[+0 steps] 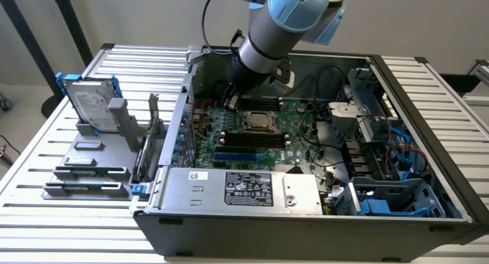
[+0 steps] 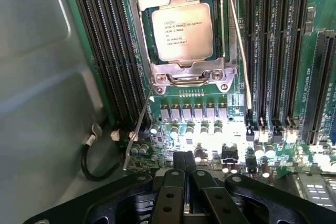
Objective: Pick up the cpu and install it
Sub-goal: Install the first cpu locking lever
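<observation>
1. The cpu (image 1: pixel 258 120) lies inside the open computer case (image 1: pixel 306 236), in the socket midway across the green motherboard (image 1: pixel 229 146).
2. I judge the pick-up and placing done. In my wrist view the cpu (image 2: pixel 181 27) sits flat, silver top up, framed by the metal load plate (image 2: pixel 189 69). The step in hand looks like securing it.
3. My gripper (image 2: pixel 184 162) hangs low over the board, just off the socket's edge and near the memory slots (image 2: pixel 107 51).
4. Its fingers are pressed together with nothing between them. I cannot tell whether they touch the board.
5. A thin retention lever (image 2: pixel 139 124) slants close by. Any move here calls for light, exact motion among the small capacitors.
</observation>
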You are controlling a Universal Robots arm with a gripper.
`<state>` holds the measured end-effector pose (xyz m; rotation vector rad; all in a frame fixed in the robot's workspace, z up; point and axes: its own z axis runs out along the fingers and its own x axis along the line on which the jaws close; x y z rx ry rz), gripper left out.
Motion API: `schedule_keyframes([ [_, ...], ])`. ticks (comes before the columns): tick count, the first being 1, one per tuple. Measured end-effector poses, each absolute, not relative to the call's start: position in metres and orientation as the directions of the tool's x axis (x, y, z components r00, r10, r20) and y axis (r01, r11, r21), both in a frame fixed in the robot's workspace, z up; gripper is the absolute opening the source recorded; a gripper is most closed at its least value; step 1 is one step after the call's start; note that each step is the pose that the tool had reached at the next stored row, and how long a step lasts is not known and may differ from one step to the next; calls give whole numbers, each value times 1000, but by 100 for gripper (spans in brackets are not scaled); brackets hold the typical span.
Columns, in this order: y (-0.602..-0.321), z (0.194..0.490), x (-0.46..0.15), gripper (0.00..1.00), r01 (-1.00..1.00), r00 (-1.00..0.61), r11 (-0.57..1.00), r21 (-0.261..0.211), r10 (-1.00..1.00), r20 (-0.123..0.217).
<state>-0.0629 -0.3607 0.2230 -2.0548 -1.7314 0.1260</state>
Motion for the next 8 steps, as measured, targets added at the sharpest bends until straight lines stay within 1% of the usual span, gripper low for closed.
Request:
schedule_keyframes([
  [8, -361, 227, -63, 11, 898, 277, -163, -408, 931, 236],
])
